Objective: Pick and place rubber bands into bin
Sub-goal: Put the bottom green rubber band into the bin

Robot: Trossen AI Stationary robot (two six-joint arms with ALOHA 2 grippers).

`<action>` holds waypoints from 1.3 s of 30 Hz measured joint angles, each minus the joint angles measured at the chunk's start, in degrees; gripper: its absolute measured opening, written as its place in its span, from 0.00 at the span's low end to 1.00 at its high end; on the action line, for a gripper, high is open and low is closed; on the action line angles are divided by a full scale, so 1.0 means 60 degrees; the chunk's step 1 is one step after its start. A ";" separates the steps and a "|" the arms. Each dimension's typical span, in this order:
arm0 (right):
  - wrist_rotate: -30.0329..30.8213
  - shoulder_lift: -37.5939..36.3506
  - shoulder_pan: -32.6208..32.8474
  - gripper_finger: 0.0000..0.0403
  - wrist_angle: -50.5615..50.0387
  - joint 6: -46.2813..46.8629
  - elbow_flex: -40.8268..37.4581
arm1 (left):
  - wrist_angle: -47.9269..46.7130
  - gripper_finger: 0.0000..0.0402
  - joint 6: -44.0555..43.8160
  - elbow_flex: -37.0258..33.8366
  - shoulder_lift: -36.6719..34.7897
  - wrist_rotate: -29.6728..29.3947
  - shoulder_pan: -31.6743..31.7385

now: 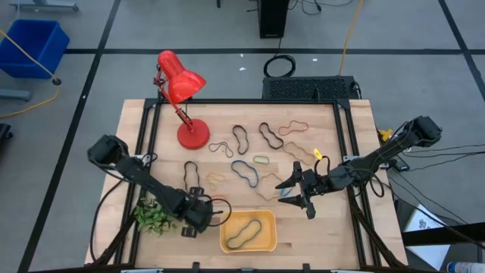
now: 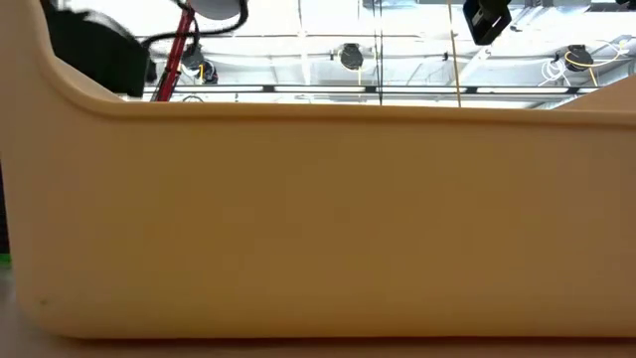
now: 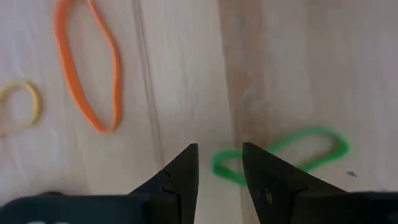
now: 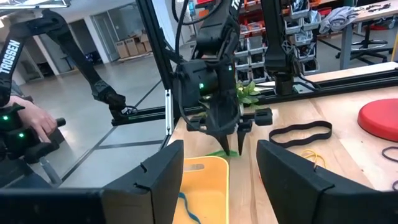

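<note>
Where left pincer (image 3: 219, 177) straddles floppy green rubber band (image 3: 280, 155), possibly touching

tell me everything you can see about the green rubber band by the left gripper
The green rubber band is a thin, bright green elastic loop, stretched into a long, slightly bent oval and lying flat on the pale wooden table. It sits right at the tips of the left gripper, whose dark fingers are slightly apart and point down at one end of the loop. An orange band lies apart from it.
</note>
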 joint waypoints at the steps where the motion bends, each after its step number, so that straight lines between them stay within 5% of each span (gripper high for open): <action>1: 0.0000 0.0000 0.0000 0.49 -0.0033 0.0000 0.0000 | -0.0035 0.32 -0.0010 0.0000 0.0066 0.0122 0.0041; 26: 0.0000 0.0000 0.0000 0.49 -0.0265 -0.0031 0.0004 | -0.0391 0.32 -0.0528 0.0015 0.0220 0.1415 0.0095; 36: 0.0001 0.0000 0.0000 0.49 -0.0265 -0.0033 0.0004 | -0.0345 0.03 -0.0758 0.0004 0.0227 0.1415 0.0092; 39: 0.0000 0.0000 0.0000 0.49 -0.0265 -0.0033 0.0004 | -0.0332 0.02 -0.0980 -0.0005 0.0166 0.1419 0.0090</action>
